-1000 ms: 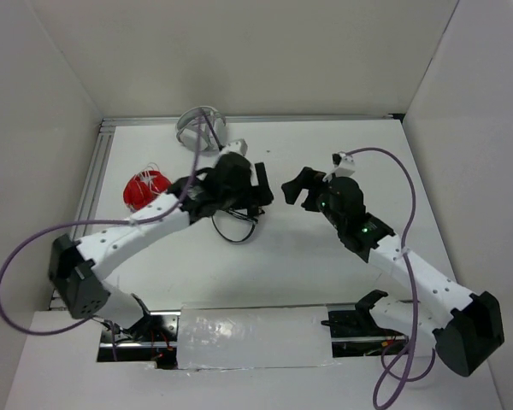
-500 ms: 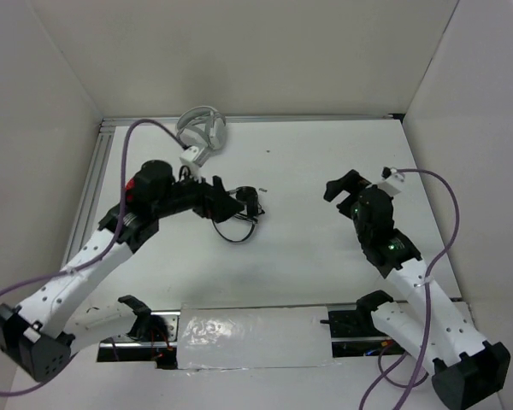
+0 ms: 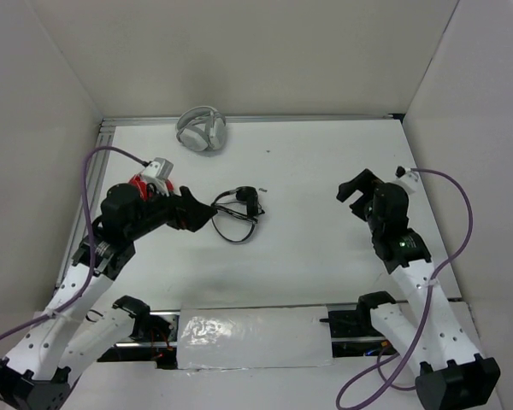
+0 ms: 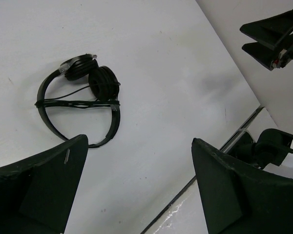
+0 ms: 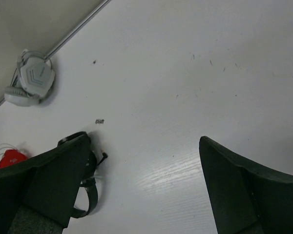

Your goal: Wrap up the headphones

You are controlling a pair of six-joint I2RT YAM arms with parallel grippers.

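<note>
The black headphones [image 3: 237,209] lie flat on the white table, left of centre, with the thin cable wound across the headband. In the left wrist view they [image 4: 103,83] sit beyond and left of my left gripper [image 4: 139,146], which is open and empty. In the top view the left gripper [image 3: 197,209] is just left of them, apart. My right gripper [image 3: 356,186] is open and empty, far to their right. In the right wrist view [image 5: 144,141] its left finger hides most of the headphones [image 5: 90,200].
White/grey headphones [image 3: 202,128] lie at the back edge, also in the right wrist view [image 5: 33,78]. Red headphones [image 3: 141,181] lie at the left, half behind my left arm. A taped strip [image 3: 256,337] runs along the table's front edge. White walls enclose the table.
Both arms have drawn back from the middle. The left gripper moved left off the black headphones, the right gripper moved right. The headphones stay on the table.
</note>
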